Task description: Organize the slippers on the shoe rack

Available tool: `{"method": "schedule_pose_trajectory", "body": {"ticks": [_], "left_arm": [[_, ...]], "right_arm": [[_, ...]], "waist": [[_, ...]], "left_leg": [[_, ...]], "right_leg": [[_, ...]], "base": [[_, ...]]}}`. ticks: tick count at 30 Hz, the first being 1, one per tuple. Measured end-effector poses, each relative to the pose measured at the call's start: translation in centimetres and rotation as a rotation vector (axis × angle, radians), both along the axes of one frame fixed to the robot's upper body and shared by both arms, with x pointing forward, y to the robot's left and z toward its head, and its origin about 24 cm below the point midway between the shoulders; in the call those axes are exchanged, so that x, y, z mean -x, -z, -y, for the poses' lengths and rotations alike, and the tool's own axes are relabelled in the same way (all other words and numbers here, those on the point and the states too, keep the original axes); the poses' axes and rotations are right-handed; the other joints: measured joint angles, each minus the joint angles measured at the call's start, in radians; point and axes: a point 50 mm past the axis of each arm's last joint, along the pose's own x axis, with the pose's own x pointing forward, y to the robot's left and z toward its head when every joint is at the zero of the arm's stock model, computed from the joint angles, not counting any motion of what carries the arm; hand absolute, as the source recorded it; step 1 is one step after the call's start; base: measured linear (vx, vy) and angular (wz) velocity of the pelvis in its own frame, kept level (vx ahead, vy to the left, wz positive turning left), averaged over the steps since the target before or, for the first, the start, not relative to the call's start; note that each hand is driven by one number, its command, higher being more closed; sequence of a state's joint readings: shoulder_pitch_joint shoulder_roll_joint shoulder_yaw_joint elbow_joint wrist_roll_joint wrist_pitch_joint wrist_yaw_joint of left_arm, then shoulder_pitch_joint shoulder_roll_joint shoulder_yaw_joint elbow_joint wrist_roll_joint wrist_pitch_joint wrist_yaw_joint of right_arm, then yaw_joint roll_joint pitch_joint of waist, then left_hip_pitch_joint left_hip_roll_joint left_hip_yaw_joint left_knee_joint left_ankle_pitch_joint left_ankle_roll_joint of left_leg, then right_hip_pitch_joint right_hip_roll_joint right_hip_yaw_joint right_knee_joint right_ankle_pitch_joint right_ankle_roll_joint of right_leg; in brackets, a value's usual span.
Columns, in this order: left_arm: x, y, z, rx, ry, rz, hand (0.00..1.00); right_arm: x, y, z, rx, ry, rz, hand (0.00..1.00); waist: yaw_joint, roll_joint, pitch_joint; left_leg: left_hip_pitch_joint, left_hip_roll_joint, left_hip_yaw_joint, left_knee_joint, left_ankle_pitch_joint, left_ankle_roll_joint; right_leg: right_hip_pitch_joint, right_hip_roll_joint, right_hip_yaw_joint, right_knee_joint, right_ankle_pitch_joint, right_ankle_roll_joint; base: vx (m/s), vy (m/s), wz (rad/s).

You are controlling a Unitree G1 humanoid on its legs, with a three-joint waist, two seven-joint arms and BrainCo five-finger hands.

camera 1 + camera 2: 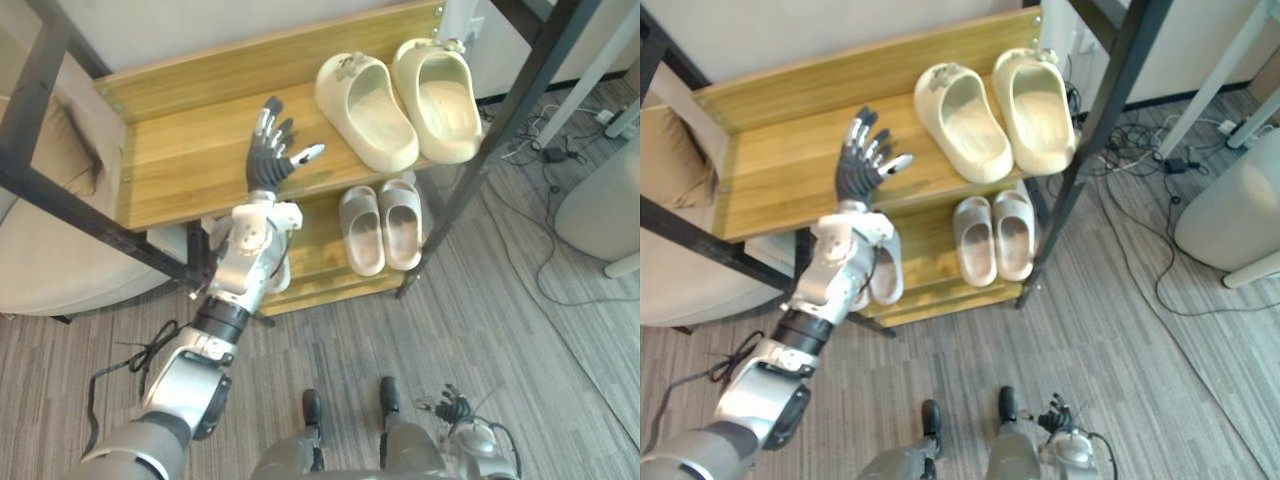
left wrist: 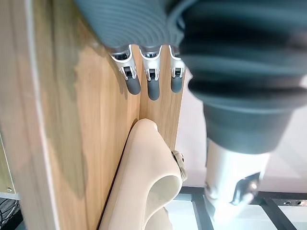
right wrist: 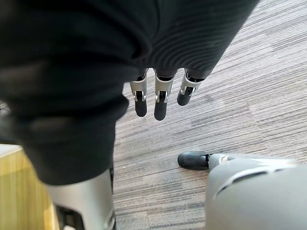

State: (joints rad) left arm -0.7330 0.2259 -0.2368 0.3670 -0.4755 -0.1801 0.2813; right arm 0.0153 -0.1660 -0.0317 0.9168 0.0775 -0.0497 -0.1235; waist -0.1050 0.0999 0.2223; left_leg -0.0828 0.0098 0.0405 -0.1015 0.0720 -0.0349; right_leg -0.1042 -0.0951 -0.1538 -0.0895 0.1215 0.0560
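In the left eye view, the left hand is held above the top shelf of the shoe rack, with its fingers spread open and nothing held. The cream slippers are seen as a pair on the same shelf, to the right and apart from the hand. A smaller grey pair is placed on the lower shelf.

In the left wrist view, straight fingers are seen over the wood, near one of the cream slippers.

In the right wrist view, the right hand is seen over the floor, open and empty.
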Motion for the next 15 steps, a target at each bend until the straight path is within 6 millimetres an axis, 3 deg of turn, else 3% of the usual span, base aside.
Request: {"method": "schedule_pose_trajectory", "body": {"ticks": [9,15], "left_arm": [[-0.1,-0.3,0.1,-0.001,0.003,0.007,0.0],[-0.7,-1.9,0.6,-0.015,0.009,0.035,0.0]], "right_arm": [[0.0,0.0,0.0,-0.003,-0.003,0.001,0.0],[-0.1,0.0,0.0,-0.004,-0.002,0.004,0.0]], "waist": [[-0.001,0.0,0.0],[-0.003,-0.001,0.0]], "left_leg": [[-0.007,0.0,0.001,0.0,0.0,-0.001],[-0.026,0.001,0.014,0.0,0.0,0.0]], "right_leg": [[-0.008,0.0,0.001,-0.003,-0.003,-0.001],[-0.034,0.002,0.015,0.0,-0.001,-0.002]], "base": [[0.0,0.0,0.0],[0.03,0.0,-0.06]]}}
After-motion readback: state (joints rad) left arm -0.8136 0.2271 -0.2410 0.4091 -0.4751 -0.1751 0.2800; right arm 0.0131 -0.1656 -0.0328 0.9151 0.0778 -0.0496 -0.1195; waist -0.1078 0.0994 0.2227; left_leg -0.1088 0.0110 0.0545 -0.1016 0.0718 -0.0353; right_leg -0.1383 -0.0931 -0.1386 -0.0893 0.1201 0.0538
